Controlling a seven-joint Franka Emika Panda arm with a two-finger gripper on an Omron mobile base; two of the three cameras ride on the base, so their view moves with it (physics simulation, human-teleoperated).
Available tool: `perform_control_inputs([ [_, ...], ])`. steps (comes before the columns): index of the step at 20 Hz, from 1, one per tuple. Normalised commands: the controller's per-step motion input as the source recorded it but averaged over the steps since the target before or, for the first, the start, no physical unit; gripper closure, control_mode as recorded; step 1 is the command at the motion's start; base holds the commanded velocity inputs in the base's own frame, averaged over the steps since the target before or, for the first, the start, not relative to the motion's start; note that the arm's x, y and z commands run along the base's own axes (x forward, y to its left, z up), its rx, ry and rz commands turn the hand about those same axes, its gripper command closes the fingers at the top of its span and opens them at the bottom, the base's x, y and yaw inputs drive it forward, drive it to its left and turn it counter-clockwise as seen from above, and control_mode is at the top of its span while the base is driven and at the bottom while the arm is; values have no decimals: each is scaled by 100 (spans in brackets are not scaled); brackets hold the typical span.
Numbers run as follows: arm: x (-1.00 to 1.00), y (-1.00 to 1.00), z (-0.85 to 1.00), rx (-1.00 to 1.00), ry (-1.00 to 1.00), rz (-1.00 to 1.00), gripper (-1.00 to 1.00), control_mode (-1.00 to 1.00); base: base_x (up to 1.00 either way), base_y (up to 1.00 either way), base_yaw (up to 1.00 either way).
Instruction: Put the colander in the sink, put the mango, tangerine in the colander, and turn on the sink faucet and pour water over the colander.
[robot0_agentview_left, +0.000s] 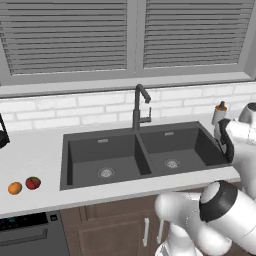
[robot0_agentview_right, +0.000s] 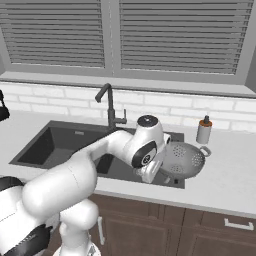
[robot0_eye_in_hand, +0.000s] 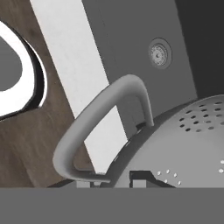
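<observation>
Arm fwd over to right, claw (robot0_eye_in_hand: 114, 180) clamped tight.

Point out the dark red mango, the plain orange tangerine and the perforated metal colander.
Dark red mango (robot0_agentview_left: 33, 183): left base view, middle of the fruit.
Plain orange tangerine (robot0_agentview_left: 15, 188): left base view, middle of the fruit.
Silvery-grey perforated metal colander (robot0_agentview_right: 186, 159): right base view, inside of the bowl.

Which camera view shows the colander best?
The right base view: the whole colander shows, tilted over the sink edge. The hand view gives a close handle and perforated wall.
</observation>
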Motion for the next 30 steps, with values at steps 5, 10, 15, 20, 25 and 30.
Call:
perform_control_inputs([
  [5, 0, 80, 30, 0, 17, 18, 100, -100, 0, 0, 0],
  [10, 1, 84, 14, 0, 11, 18, 100, -100, 0, 0, 0],
  [15, 7, 78, 6, 0, 10, 20, 100, -100, 0, 0, 0],
  [20, 1, 80, 0, 0, 0, 17, 100, -100, 0, 0, 0],
  [25, 5, 75, 0, 0, 1, 9, 100, -100, 0, 0, 0],
  [30, 8, 76, 0, 5, 5, 2, 100, -100, 0, 0, 0],
])
